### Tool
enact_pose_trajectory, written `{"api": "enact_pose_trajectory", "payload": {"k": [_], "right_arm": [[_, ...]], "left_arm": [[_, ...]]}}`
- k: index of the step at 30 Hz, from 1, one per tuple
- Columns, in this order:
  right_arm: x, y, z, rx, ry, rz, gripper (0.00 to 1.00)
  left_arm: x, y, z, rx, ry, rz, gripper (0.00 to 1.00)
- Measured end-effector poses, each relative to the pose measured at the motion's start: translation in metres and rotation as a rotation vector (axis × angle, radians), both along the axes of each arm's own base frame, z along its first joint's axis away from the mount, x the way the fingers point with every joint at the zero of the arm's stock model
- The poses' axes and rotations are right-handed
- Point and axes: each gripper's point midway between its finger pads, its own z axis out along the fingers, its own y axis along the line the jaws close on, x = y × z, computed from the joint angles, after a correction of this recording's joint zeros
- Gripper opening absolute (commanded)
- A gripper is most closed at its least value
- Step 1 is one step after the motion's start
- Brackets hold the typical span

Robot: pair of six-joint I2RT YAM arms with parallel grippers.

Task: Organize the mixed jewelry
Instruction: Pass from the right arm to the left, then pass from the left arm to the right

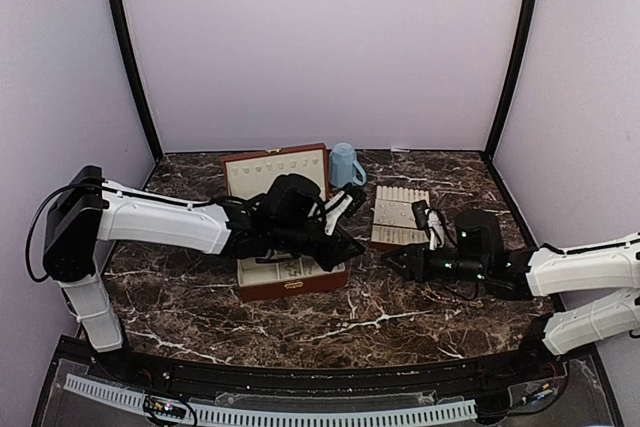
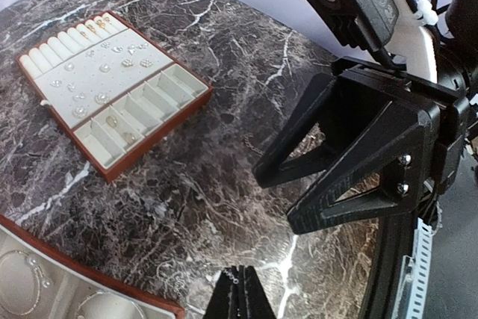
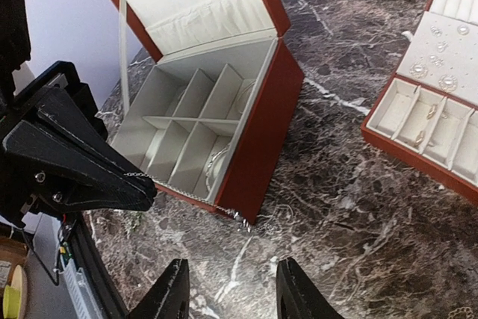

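My left gripper (image 1: 352,247) is shut on a thin silver chain (image 3: 190,196). The chain runs from its tip (image 3: 146,188) down to a small pendant (image 3: 240,219) at the near corner of the open reddish-brown box (image 3: 261,117). In the left wrist view its fingers (image 2: 243,293) are closed with a speck of chain between them. My right gripper (image 3: 231,274) is open and empty, well above the marble just in front of the pendant; it also shows in the top view (image 1: 395,259). Several tiny silvery pieces (image 2: 101,69) lie on the cream slotted tray (image 2: 149,151).
The box (image 1: 290,277) stands mid-table with its lid (image 1: 275,169) up; bracelets lie in its compartments. The tray (image 1: 400,217) lies to its right. A blue mug (image 1: 345,164) stands behind them. Both grippers are close together between box and tray.
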Motion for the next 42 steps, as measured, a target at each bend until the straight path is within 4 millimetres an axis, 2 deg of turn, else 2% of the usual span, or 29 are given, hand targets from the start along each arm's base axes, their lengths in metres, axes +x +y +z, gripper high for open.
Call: {"api": "enact_pose_trajectory", "payload": {"k": [11,21,38,42], "right_arm": [[-0.021,0.029,0.015,0.084,-0.054,0.143,0.42],[-0.035,0.051,0.000,0.066,-0.064,0.226,0.38],[-0.021,0.077,0.006,0.115,-0.138,0.222,0.34],[-0.015,0.084,0.008,0.132,-0.153,0.218,0.25]], "left_arm": [[-0.024,0.013,0.014,0.043,0.144,-0.098,0.01],[-0.035,0.020,0.020,0.055,0.202,-0.123,0.01],[-0.040,0.021,0.034,0.027,0.221,-0.130,0.00],[-0.041,0.021,0.034,0.026,0.224,-0.133,0.00]]}}
